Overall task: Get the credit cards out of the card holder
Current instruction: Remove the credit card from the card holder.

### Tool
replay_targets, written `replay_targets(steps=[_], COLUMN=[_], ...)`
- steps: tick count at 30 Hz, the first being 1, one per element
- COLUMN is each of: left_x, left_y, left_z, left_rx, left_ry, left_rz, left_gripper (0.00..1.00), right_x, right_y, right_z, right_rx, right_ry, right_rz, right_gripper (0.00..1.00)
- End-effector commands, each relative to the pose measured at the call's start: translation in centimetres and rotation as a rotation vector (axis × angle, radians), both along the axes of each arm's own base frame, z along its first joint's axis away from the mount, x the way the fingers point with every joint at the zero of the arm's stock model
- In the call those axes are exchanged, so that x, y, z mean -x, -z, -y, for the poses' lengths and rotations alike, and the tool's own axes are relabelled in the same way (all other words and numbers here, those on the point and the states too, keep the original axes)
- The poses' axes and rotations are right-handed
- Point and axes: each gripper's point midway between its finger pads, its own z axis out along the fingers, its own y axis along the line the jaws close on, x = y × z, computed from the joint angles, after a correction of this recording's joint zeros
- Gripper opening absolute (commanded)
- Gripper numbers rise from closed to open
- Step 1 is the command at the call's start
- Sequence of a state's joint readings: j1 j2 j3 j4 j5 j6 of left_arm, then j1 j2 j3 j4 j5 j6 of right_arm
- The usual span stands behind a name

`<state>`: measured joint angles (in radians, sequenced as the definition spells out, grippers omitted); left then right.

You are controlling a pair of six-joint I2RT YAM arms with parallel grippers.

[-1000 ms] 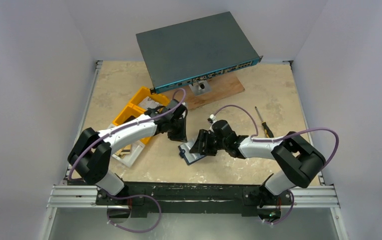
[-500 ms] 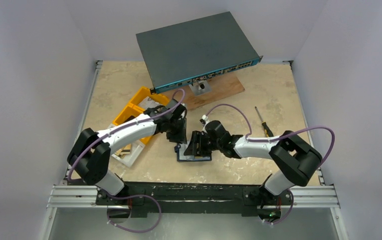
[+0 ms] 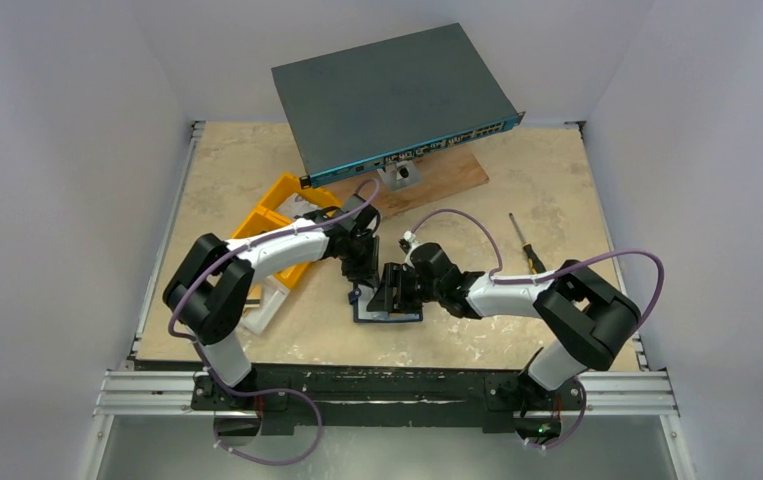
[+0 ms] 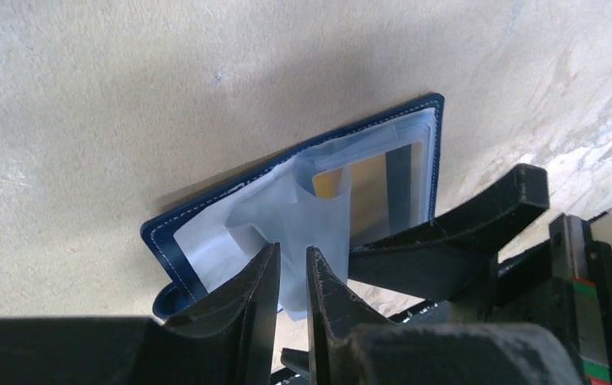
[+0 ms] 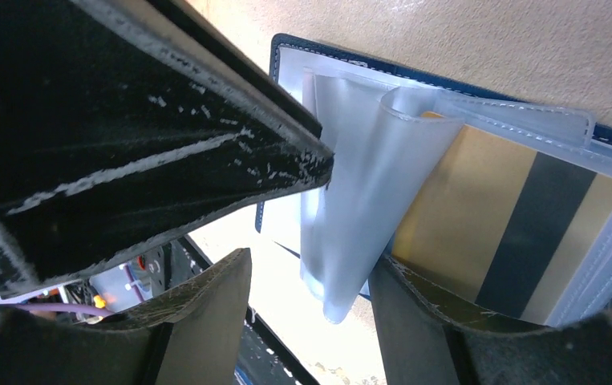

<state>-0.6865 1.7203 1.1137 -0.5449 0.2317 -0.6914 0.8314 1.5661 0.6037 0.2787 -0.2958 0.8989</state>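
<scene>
Top external view: on a mottled beige table [image 3: 557,190], two robot arms meet over the card holder [image 3: 397,316], which lies open and flat near the table's centre, close to the near edge. The holder is a small navy wallet with pale stitching around its border and a fan of limp, frosted clear sleeves [image 5: 358,200].

One sleeve holds a credit card [image 5: 455,216], a thin rectangle with a gold-yellow face and a dark stripe across it, fully tucked in. What the other sleeves hold cannot be made out.

The left gripper [image 4: 292,265] points down at the holder's inner page with its black, scuffed fingers drawn to a narrow slit. A lifted, curled sleeve runs through that slit, but whether it is actually pinched cannot be told. The right gripper [image 5: 310,265] stands about half open, straddling the same sleeve without clamping it, and one finger lies over the page with the card.

To the left, yellow plastic bins [image 3: 279,205] hold small items too blurred to identify. At the back, a flat dark grey network switch [image 3: 392,95] with a teal port panel sits tilted over a wooden board [image 3: 444,178]. A screwdriver [image 3: 527,252] lies to the right.
</scene>
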Motion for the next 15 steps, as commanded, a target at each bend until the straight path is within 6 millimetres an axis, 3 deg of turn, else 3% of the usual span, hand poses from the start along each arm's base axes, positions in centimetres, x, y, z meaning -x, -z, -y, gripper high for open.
replay_targets(steps=[1, 8, 15], left_x=[-1.3, 0.3, 0.9], left_y=[0.1, 2.6, 2.6], left_z=[-1.1, -3.7, -4.1], left_rx=[-0.075, -0.174, -0.156], left_ry=[-0.009, -0.029, -0.029], left_rz=[0.044, 0.009, 0.021], left_gripper=[0.15, 0.03, 0.01], right_x=[-0.7, -1.5, -1.5], right_y=[0.0, -1.3, -1.9], right_z=[0.0, -0.9, -1.8], right_rx=[0.005, -0.03, -0.077], right_ry=[0.013, 0.015, 0.008], right_rz=[0.05, 0.073, 0.059], right_gripper=[0.55, 0.55, 0.55])
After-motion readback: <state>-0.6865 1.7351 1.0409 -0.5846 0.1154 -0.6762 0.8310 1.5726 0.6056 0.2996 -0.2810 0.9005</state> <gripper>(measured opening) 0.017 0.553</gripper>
